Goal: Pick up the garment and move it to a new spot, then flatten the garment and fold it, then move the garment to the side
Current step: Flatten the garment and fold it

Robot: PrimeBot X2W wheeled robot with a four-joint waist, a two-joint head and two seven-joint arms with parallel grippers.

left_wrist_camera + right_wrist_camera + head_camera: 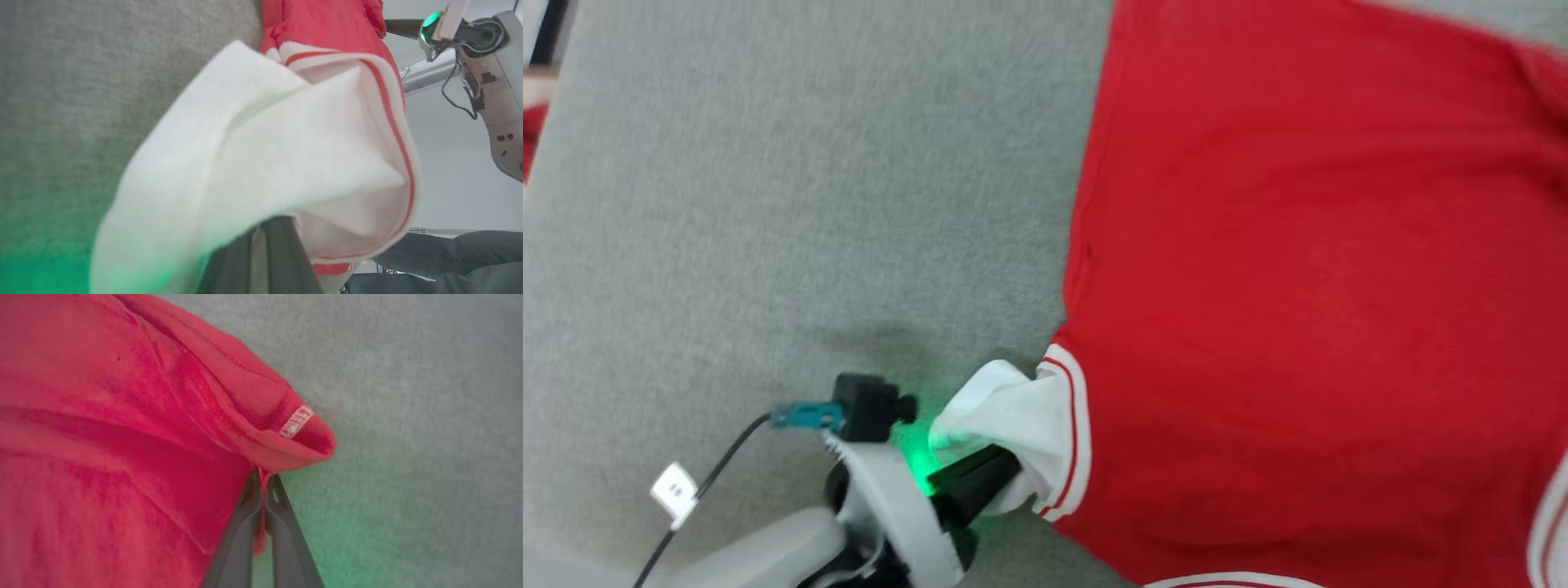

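Observation:
The garment (pixel 1298 286), a red shirt, lies spread over the right half of the grey surface (pixel 768 204) in the head view. Its white sleeve (pixel 1021 408) with red-striped trim sticks out at its lower left. My left gripper (pixel 1005 469) is shut on that sleeve. The left wrist view shows the white sleeve (pixel 265 151) bunched over my dark fingers (pixel 282 253). In the right wrist view my right gripper (pixel 263 477) is shut on a folded red hem corner (pixel 286 445) that carries a small white label (pixel 297 421). The lettering is too blurred to read.
The grey soft surface extends left of the shirt. A black cable with a white tag (pixel 674 490) trails from my left wrist. A person's legs in grey trousers (pixel 449 253) show at the lower right of the left wrist view, and my other arm (pixel 490 81) above them.

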